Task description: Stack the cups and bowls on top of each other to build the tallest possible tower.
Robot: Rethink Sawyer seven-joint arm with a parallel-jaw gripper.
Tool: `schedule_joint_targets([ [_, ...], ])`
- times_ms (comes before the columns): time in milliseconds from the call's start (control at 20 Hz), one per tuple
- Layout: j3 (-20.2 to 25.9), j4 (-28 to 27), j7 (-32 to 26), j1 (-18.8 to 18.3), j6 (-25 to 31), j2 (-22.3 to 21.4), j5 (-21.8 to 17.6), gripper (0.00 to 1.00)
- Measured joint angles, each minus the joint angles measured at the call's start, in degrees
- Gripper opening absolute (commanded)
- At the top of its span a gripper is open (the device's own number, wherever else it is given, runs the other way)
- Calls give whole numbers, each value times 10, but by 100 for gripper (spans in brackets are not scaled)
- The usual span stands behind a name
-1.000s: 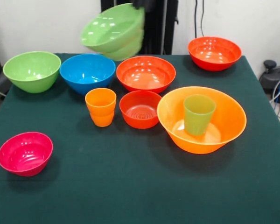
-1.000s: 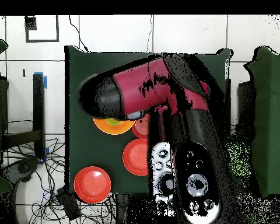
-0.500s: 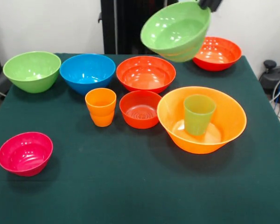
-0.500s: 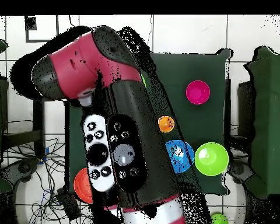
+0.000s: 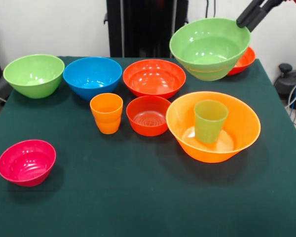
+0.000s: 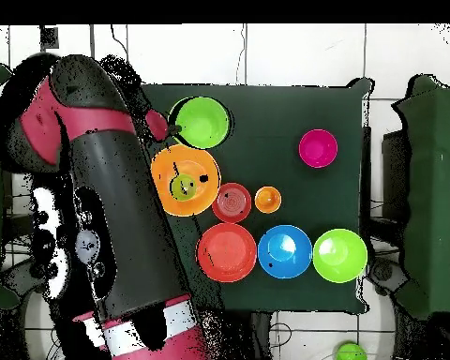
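Green carried bowl: we see it raised clear of the table, tilted slightly, above and just in front of the largest orange bowl.
Gripper: it enters at the upper right of the front view; its jaws are clamped on the right rim of the green carried bowl.
Tower base: the largest orange bowl stands right of centre with the translucent green cup upright inside it; we judge nothing else is stacked yet.
Loose cup: the orange cup stands alone, just beside the small red-orange bowl.
Other bowls: behind these stand a second green bowl, a blue bowl and a wide red-orange bowl; one more red-orange bowl is half hidden behind the carried one; a pink bowl sits well apart at the near left.
Handling: we judge the bowls light, rigid and glossy, so slippery; a hold on a single rim point lets the bowl swing.
Grasp point: we recommend pinching the rim wall squarely, one finger inside and one outside.
Release: we advise lowering level and centred, since the upright cup in the base offers a narrow, tippable seat.
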Motion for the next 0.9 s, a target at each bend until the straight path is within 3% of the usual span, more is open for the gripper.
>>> schedule_joint_targets([
  [50,-22,10,23,25,-22,0,-18,0],
  [500,-98,36,127,101,-91,2,-54,0],
  [900,-143,42,142,130,-100,17,-55,0],
])
